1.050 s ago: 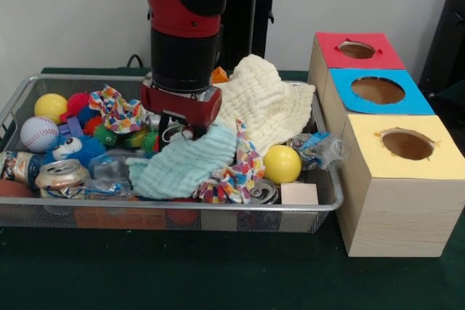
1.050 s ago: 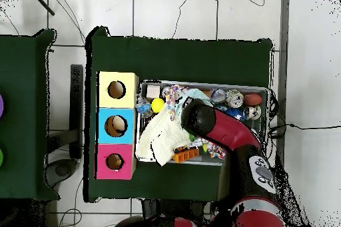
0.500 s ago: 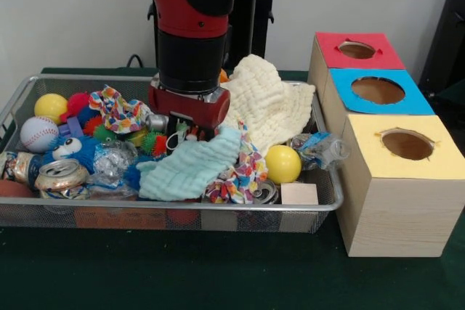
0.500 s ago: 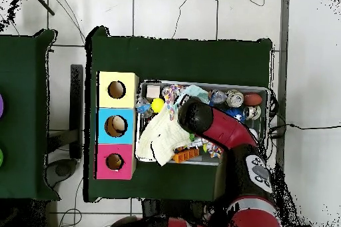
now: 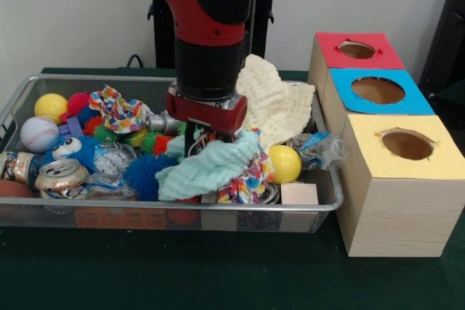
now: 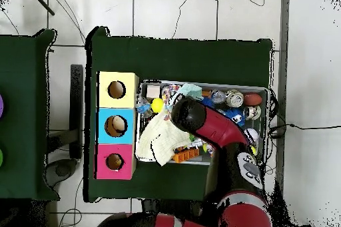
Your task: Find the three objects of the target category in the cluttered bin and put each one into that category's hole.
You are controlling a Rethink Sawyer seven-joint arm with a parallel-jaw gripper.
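— What's under and around you?

— A dark green table [image 5: 218, 270] with a wire bin [image 5: 305, 208] on it, a pale wall behind, white floor tiles and cables around the table.

— Your gripper [image 5: 200, 139]?

— Clamped on the mint green cloth [image 5: 211, 168], which hangs below my fingers, over the clutter.

— The holes?

— Beside the bin, off to my side: red box [image 5: 356, 50], blue box [image 5: 378, 91], yellow box [image 5: 407, 144].

— Any writing?

— A crushed can [image 5: 62, 177] lies in the bin; I can't read its print.
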